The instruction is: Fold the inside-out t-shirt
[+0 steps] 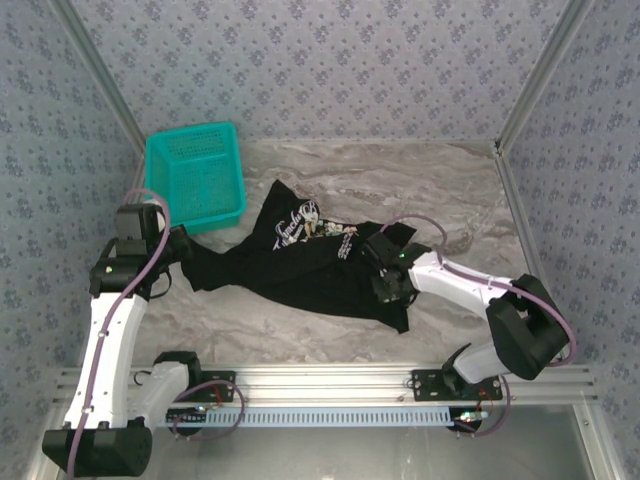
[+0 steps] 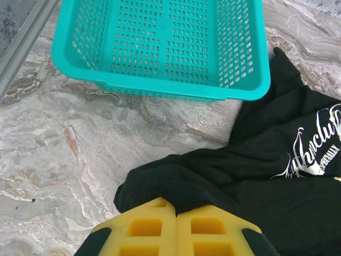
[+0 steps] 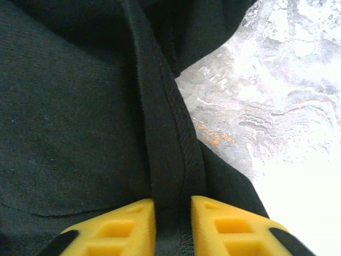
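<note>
Shirt: black soft cloth t-shirt (image 1: 300, 270) lies crumpled across mid desk, stretched sideways btwn the two arms.
Print: white graphic w/ lettering (image 1: 312, 226) faces up on the far part of the shirt. In left wrist view the script lettering (image 2: 314, 154) shows at the right edge.
Left fingers: yellow left fingers (image 2: 141, 229) are pressed tight together, no gap. A bunched fold of the shirt (image 2: 277, 202) sits right at their tips and looks pinched there.
Right fingers: yellow right fingers (image 3: 122, 224) are closing around a stitched hem strip of the shirt (image 3: 69, 106). The strip runs up from btwn them, cloth filling the gap.
Left arm: white-and-black left arm (image 1: 110, 330) reaches to the shirt's left end, just beside the basket.
Right arm: white-and-black right arm (image 1: 470, 285) comes in from the right, its wrist over the shirt's right side.
Basket: teal plastic mesh basket (image 1: 190, 175) sits at far left of desk, near the shirt's left end. In left wrist view its near rim (image 2: 176, 90) is close to the cloth; can't tell if they touch.
Desk: grey-white marbled desk (image 1: 420, 170), bare patches beside the cloth in both wrist views (image 2: 64, 149) (image 3: 277, 106).
</note>
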Controlling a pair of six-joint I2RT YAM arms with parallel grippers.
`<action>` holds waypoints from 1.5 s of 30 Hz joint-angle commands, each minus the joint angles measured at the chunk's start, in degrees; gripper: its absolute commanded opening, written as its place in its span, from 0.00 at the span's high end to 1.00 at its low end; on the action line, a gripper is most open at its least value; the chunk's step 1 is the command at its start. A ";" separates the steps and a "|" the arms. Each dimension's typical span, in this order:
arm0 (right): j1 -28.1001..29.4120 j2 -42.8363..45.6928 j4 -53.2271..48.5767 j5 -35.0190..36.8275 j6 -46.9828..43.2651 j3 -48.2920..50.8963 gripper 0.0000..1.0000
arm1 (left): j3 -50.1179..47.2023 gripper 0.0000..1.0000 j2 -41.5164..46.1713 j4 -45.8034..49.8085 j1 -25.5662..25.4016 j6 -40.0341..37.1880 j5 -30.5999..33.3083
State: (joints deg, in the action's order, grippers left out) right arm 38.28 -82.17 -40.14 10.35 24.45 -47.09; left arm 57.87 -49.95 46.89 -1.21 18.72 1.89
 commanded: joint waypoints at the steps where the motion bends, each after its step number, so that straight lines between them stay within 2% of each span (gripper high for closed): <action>1: -1.09 0.67 -2.57 0.83 -0.36 -0.94 0.82 | 1.46 1.00 0.86 0.19 0.32 -0.43 -0.84; 7: -2.80 4.22 -4.54 -0.12 -0.73 -1.65 1.00 | 1.42 1.00 0.74 -0.13 0.33 -0.35 -0.48; 10: -5.11 8.68 -6.27 -2.30 -1.57 -3.46 1.00 | 1.86 1.00 0.67 -0.66 0.27 0.00 0.08; 13: -11.08 15.21 -5.96 -10.18 -3.37 -6.16 1.00 | 3.73 1.00 0.74 -1.59 0.33 0.76 0.18; 18: -25.28 24.01 1.34 -30.06 -6.18 -10.80 1.00 | 7.86 1.00 0.76 -4.86 0.31 2.49 0.57; 21: -31.20 24.18 5.38 -40.13 -5.90 -12.20 1.00 | 10.07 1.00 0.41 -5.86 0.33 2.40 1.12; 24: -33.27 21.48 7.50 -46.27 -6.23 -10.83 1.00 | 11.08 1.00 -0.07 -5.55 0.26 1.53 1.47; 26: -32.28 18.99 6.47 -47.42 -6.83 -9.32 1.00 | 10.93 1.00 -0.23 -5.41 0.31 1.19 1.58; 29: -29.46 16.49 6.22 -45.51 -7.00 -4.42 1.00 | 10.10 1.00 -0.40 -5.23 0.27 0.81 1.64; 34: -25.92 11.27 10.53 -42.84 -5.37 3.36 1.00 | 9.03 1.00 -1.17 -5.50 0.33 0.10 1.95; 38: -23.24 6.84 13.76 -40.08 -5.30 4.74 1.00 | 8.42 1.00 -1.58 -6.04 0.27 0.00 1.66; 45: -23.37 3.53 14.81 -39.40 -5.95 3.59 0.98 | 7.84 1.00 -1.73 -6.28 0.30 -0.24 1.27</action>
State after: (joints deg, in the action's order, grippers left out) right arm 14.90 -78.06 -26.46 -30.04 18.79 -42.22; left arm 66.15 -51.88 42.52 -1.21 19.55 2.59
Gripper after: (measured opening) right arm 0.062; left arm 0.041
